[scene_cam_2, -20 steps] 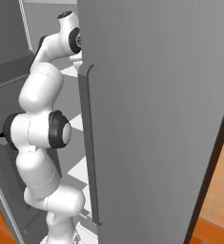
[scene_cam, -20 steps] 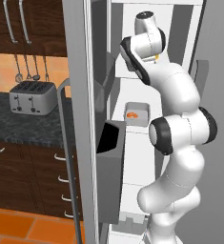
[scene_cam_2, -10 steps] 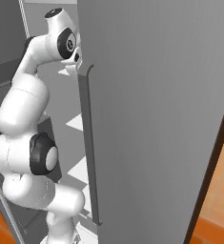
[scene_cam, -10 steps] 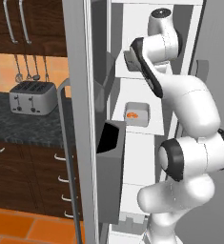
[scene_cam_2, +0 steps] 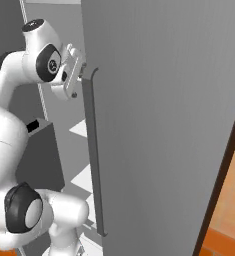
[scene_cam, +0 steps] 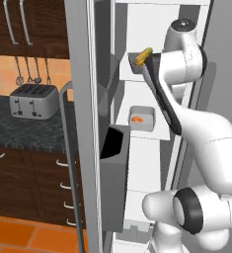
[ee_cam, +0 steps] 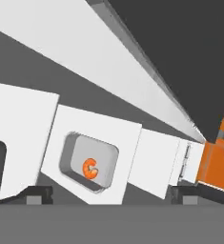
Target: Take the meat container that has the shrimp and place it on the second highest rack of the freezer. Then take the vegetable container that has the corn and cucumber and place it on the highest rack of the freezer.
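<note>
The freezer (scene_cam: 82, 99) stands open. The grey meat container (scene_cam: 140, 118) with the orange shrimp (scene_cam: 136, 119) rests on the second highest rack (scene_cam: 123, 120). On the highest rack (scene_cam: 126, 79) sits the vegetable container (scene_cam: 135, 63) with the yellow corn (scene_cam: 144, 53) poking out; the cucumber is hidden. My gripper (scene_cam_2: 73, 86) hangs beside the door handle, apart from both containers. In the hand view my gripper (ee_cam: 111, 196) is open and empty, looking down at the meat container (ee_cam: 88, 162) and shrimp (ee_cam: 90, 167).
A grey door bin with a dark opening (scene_cam: 113, 163) juts out on the left door. The right door (scene_cam_2: 164, 125) with its long handle (scene_cam_2: 91, 150) stands close to the hand. A toaster (scene_cam: 32, 101) sits on the dark counter at the left.
The arm's elbow has swung down and to the right and the hand has drawn back from the top shelf. The jaws have spread a little wider.
</note>
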